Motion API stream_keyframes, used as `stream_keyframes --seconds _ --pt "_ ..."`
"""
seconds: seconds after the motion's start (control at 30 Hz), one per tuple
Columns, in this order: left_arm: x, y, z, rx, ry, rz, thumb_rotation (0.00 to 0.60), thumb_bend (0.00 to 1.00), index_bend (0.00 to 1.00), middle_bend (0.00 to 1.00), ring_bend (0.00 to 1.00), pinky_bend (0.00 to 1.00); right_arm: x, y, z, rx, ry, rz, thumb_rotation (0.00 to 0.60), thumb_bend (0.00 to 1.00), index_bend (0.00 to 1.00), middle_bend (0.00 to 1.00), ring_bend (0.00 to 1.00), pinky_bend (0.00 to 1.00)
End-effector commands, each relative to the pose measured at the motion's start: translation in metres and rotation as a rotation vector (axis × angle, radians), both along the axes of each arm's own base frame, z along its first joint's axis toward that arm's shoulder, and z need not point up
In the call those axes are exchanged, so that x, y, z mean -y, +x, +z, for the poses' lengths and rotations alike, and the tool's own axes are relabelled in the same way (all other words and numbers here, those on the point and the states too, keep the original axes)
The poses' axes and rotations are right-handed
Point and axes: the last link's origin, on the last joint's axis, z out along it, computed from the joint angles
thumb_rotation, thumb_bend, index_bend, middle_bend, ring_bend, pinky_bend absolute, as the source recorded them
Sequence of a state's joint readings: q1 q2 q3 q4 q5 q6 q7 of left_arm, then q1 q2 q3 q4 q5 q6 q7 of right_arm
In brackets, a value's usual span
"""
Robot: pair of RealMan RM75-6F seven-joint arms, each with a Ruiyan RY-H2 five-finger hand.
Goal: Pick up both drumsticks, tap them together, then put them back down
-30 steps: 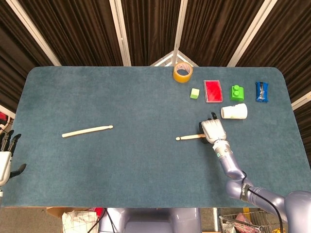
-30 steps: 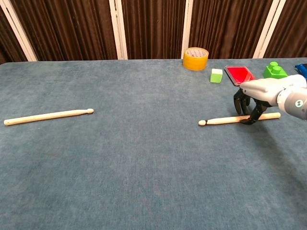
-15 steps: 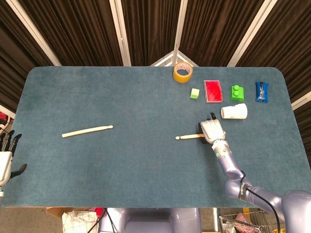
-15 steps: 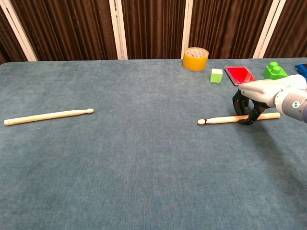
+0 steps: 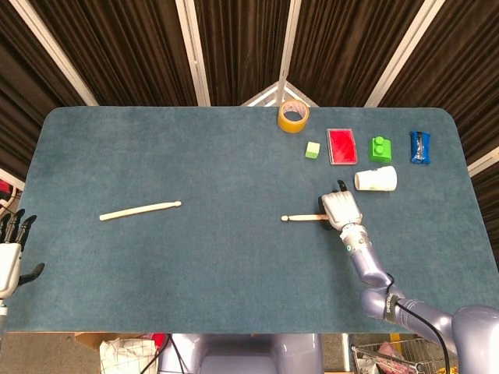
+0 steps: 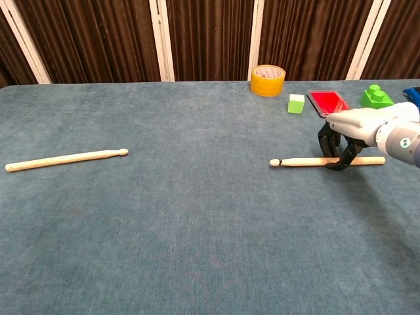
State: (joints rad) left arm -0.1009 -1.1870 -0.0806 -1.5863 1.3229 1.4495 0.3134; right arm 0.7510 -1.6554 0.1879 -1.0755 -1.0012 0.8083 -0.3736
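Note:
Two pale wooden drumsticks lie on the blue-grey table [image 5: 234, 265]. The left drumstick [image 5: 140, 210] [image 6: 65, 158] rests alone at the left, tip pointing right. My right hand [image 5: 341, 210] [image 6: 357, 125] arches over the right drumstick [image 5: 302, 219] [image 6: 298, 161], and its dark fingers [image 6: 338, 156] curl around the shaft near the middle. That stick sits level at about table height, tip pointing left. My left hand [image 5: 9, 253] hovers over the table's left edge with fingers apart and nothing in it, far from the left stick; the chest view does not show it.
A white cup [image 5: 376, 179] lies on its side just behind my right hand. Along the far right stand a yellow tape roll [image 5: 293, 116], a small green cube [image 5: 313, 149], a red box [image 5: 341, 146], a green brick [image 5: 380, 149] and a blue object [image 5: 420, 146].
The right drumstick has turned slightly within my right hand's fingers, its tip swinging a little left and up in the chest view. The left hand and left stick stay put.

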Motion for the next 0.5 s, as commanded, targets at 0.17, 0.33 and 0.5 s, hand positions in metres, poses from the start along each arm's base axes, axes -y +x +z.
stream_keyframes --seconds 0.17,0.33,0.5 --pt "-0.0003 -0.0003 0.0002 0.002 0.001 0.003 0.6 0.3 0.12 0.01 0.0 0.0 0.0003 0.0006 0.001 -0.002 0.0 0.006 0.6 0.38 0.63 0.56 0.36 0.07" --pt "-0.0004 -0.0005 0.0007 0.004 0.003 0.003 0.6 0.3 0.12 0.01 0.0 0.0 -0.0002 0.0015 0.0015 0.006 0.003 0.01 0.6 0.38 0.64 0.57 0.37 0.07" --pt "-0.0006 -0.0007 0.0011 0.005 0.003 0.002 0.6 0.3 0.12 0.01 0.0 0.0 -0.0018 0.0019 0.0013 0.008 0.009 0.023 0.6 0.38 0.65 0.58 0.38 0.07"
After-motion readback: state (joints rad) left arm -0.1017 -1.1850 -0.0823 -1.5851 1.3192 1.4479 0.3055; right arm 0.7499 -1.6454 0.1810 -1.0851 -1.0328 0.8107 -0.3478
